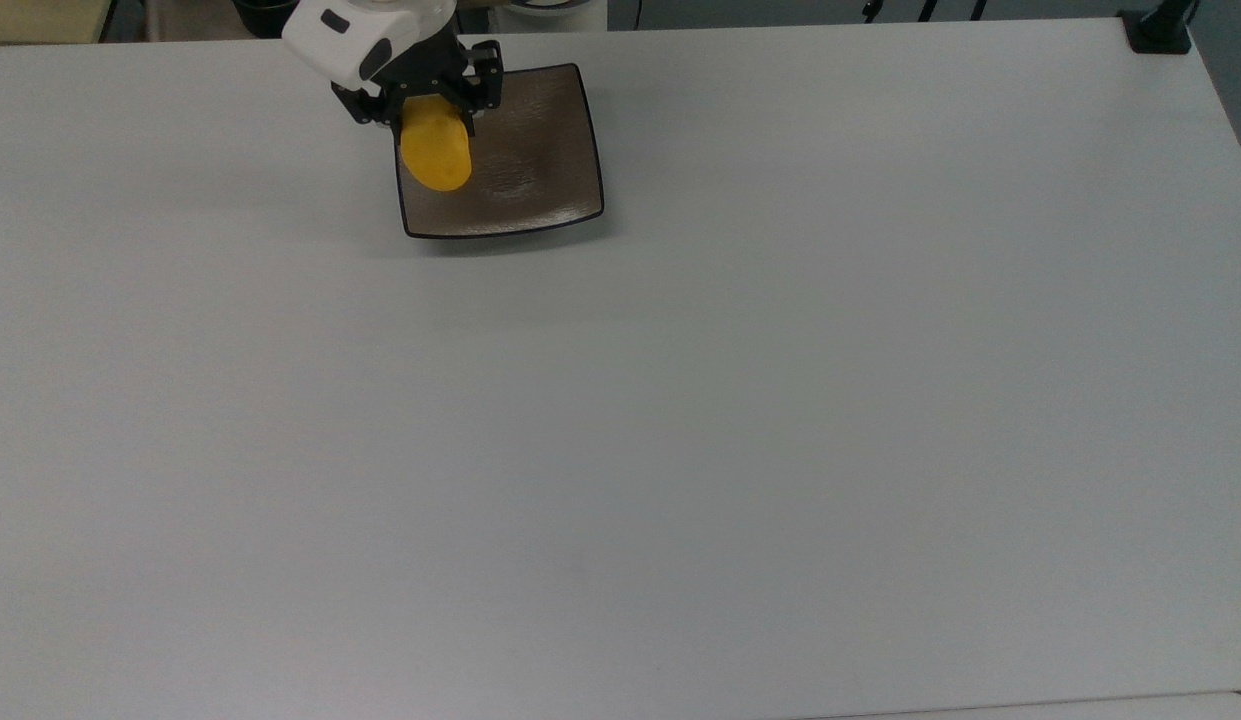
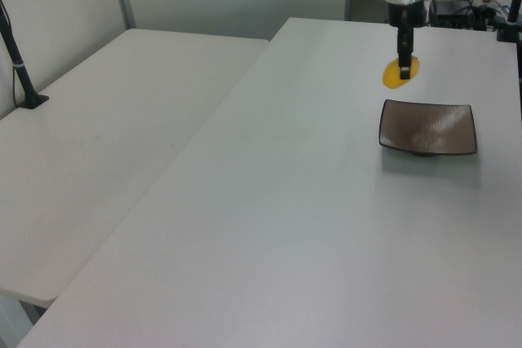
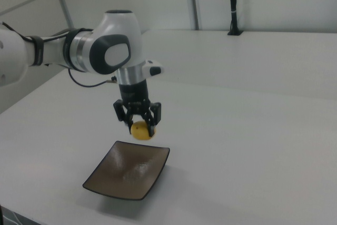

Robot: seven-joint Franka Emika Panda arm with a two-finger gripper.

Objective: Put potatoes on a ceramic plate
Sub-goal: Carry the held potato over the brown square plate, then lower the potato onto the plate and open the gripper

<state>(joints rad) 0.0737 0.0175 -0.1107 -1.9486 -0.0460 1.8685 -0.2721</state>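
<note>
While the gripper (image 1: pixel 432 110) clenched the potato (image 1: pixel 436 155), it hung above the ceramic plate (image 1: pixel 540 170), near its rim on the top view's left.

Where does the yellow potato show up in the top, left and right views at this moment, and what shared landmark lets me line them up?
Top view: the potato is at upper left, overlapping the plate's left part.
Left view: the potato is at upper right, above the plate's far-left corner.
Right view: the potato is left of centre, above the plate's far edge.
Shared landmark: the square brown plate; the gripper holds the potato.
</note>
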